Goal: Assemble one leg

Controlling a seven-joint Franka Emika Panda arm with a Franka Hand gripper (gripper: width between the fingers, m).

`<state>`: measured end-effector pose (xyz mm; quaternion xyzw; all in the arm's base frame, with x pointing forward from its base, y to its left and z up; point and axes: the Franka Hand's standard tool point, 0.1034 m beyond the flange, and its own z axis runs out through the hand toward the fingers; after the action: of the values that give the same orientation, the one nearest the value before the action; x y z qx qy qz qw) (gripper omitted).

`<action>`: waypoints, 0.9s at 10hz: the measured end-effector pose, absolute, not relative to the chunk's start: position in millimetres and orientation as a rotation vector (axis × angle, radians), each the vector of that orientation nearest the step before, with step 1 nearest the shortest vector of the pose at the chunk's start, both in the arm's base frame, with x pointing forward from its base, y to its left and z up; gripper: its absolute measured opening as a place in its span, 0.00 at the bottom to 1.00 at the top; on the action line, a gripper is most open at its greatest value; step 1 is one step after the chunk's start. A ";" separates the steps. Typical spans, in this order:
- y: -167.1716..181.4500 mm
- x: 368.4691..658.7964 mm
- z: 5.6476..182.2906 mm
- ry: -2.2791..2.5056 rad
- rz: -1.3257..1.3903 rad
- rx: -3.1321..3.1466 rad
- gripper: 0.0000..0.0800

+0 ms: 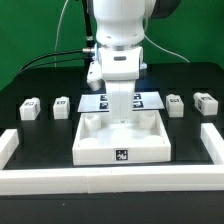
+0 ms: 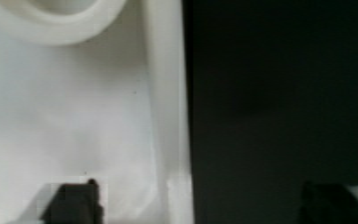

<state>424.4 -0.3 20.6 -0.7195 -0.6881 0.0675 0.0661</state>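
While arm [image 1: 118, 60] hangs vertical, jaws apart

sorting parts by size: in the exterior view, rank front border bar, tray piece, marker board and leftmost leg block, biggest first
1. front border bar and tray piece: look close; bar is nearer the camera, so unranked
2. marker board, partly hidden behind the arm
3. leftmost leg block, clearly smallest

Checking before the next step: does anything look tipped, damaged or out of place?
Nothing stands out. Four legs lie in a row, two on each side of the tray, none touching; the tray sits square and looks intact.
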 end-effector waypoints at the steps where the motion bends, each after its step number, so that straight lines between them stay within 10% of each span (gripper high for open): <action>1: -0.3 424.1 20.5 -2.075 0.204 -2.170 0.51; 2: -0.4 424.0 20.4 -2.075 0.204 -2.170 0.51; 4: -0.4 424.1 20.4 -2.075 0.203 -2.170 0.09; 9: -0.7 424.8 20.6 -2.075 0.200 -2.173 0.08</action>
<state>424.8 -0.7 20.6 -0.7200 -0.6877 0.0663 0.0651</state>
